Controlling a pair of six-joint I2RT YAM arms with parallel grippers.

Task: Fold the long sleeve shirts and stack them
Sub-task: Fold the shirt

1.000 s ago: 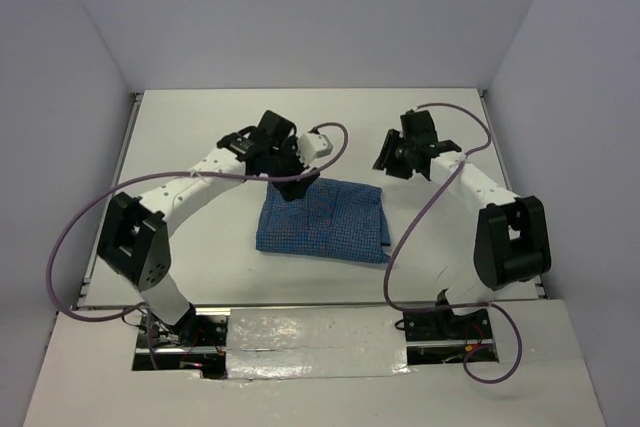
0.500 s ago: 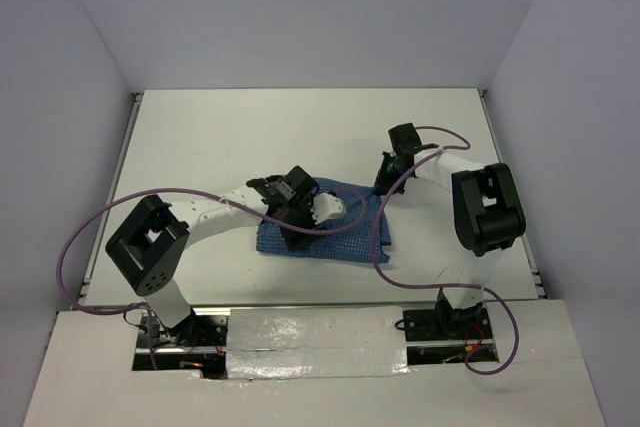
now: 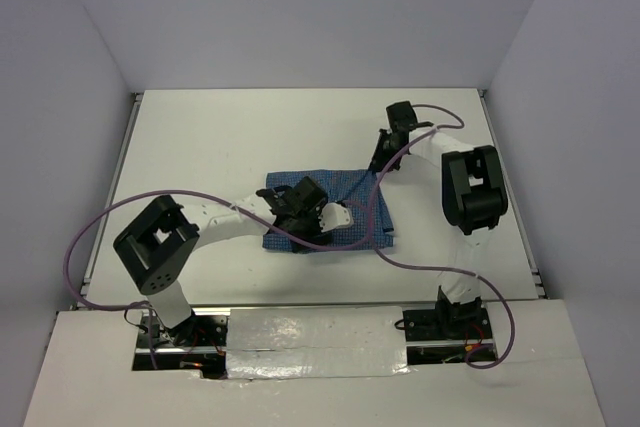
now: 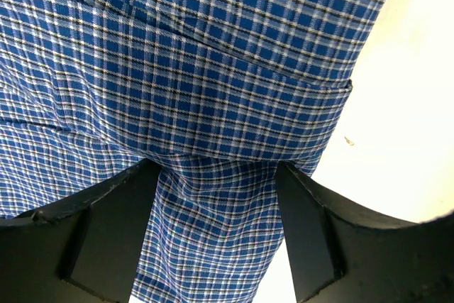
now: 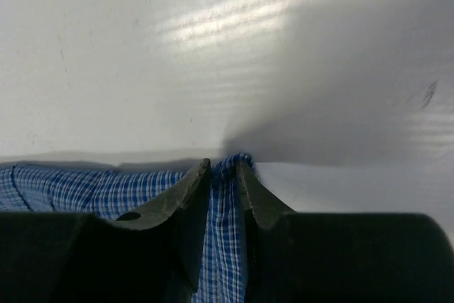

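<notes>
1. Shirt [image 3: 338, 190] lies folded mid-table [image 3: 200, 137]; far-right corner is pulled further back than a second ago.
2. Left gripper [image 4: 216, 196] moved from the far-left corner onto the shirt's near edge; jaws wide, gripping nothing.
3. Right gripper [image 5: 223, 182] dropped to the far-right corner; jaws nearly closed, pinching a cloth fold.

**Soft light up top, moodier at the wrists**

Top view: bright and even, lit from overhead, with only faint soft shadows on the white table [image 3: 200, 137]. Sharp edge to edge, no obvious warping.

Left wrist view: crisp on the shirt [image 4: 198, 83] checks, blown out to cream along the right side. Black left fingers [image 4: 106, 239] at the bottom a bit soft.

Right wrist view: dimmer, with a streak of glare at upper centre and a broad grey shadow over the right half. Right fingers [image 5: 181, 200] blurry and near-black at the bottom.
</notes>
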